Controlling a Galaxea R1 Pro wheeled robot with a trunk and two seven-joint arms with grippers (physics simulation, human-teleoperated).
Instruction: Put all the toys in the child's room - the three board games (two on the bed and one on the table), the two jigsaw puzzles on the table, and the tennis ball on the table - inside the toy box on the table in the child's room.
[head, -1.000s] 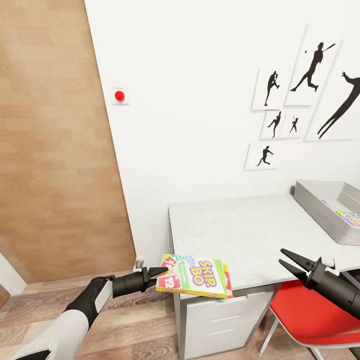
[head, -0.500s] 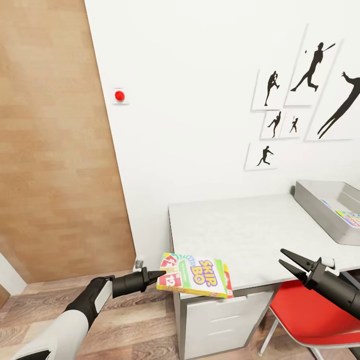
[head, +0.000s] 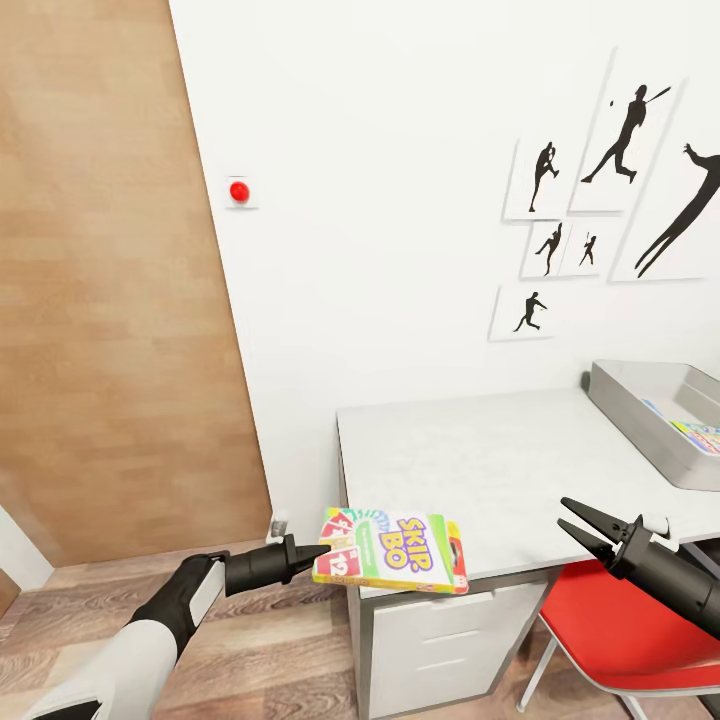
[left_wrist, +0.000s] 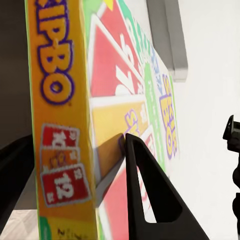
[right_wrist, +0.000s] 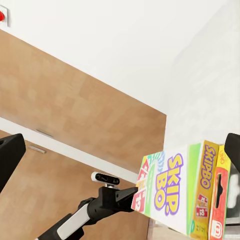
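At the far left stands a wooden door, with a red button on the white wall beside it. Low down, the left gripper pinches the near short end of the board game, its fingers closed on the yellow-green-orange box. The box lies nearly flat, reaching away from the pincer over the front left corner of the table; a second, red-edged box shows just under it. Further right, the right gripper hovers over the table's front edge with its jaws spread and nothing between them, above a red chair. At the far right the toy box sits on the tabletop, well apart from the held game, with colourful printed items inside.
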